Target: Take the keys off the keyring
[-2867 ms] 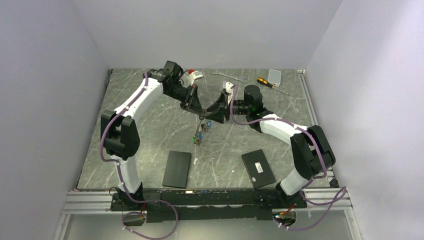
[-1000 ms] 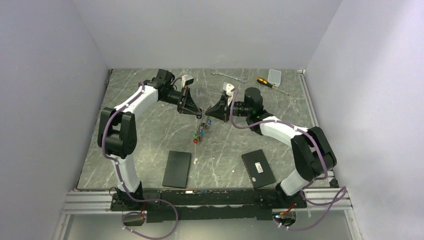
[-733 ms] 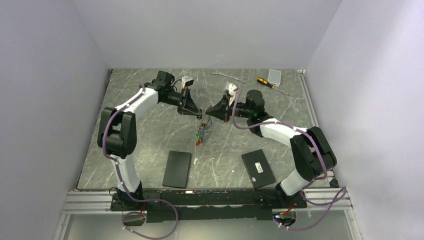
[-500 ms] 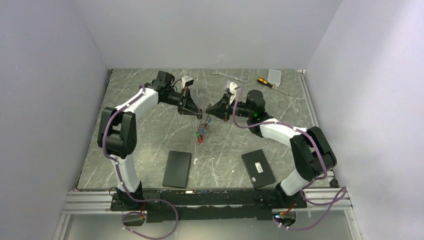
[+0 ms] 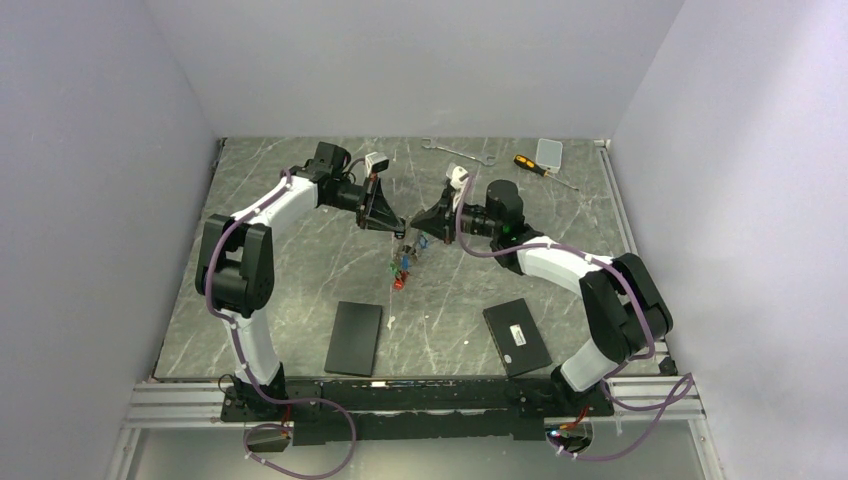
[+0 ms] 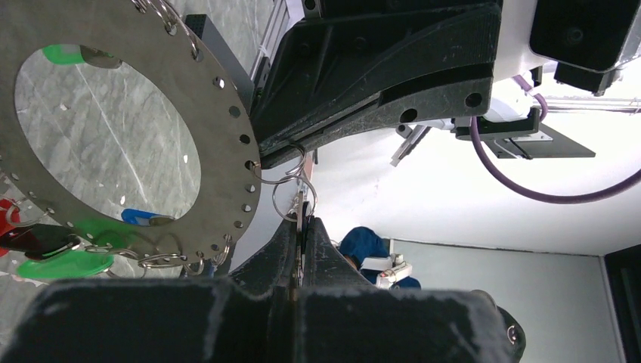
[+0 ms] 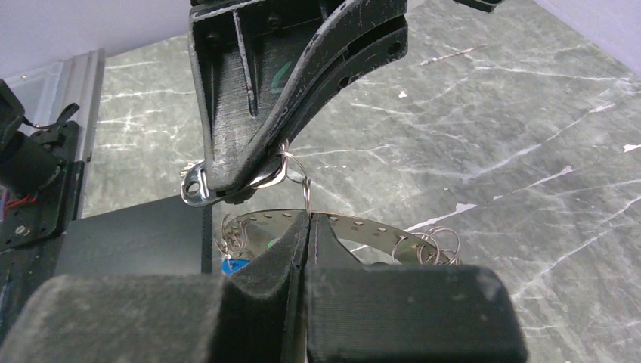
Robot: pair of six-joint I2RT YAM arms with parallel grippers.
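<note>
- While both arms reach to mid-table, the top view shows the left gripper (image 5: 392, 224) and right gripper (image 5: 422, 222) tip to tip above the marble table (image 5: 300, 280). The keyring (image 5: 407, 248) hangs just below them, with keys (image 5: 400, 272) and coloured tags dangling from it. Two black boxes (image 5: 354, 338) lie near the front edge, well apart from the bunch.
- Left wrist view: its own fingers are pressed together on a thin metal blade. A small split ring (image 6: 293, 198) sits just above the tips, linked to a second ring at the keyring's perforated rim. The right gripper's closed tips touch that rim. Green tags (image 6: 60, 265) and a blue one hang at the lower rim.
- Right wrist view: its own fingers are pinched tight on the keyring's edge. Opposite, the left gripper clamps a key (image 7: 194, 187), whose end pokes out beside the fingertips.
</note>
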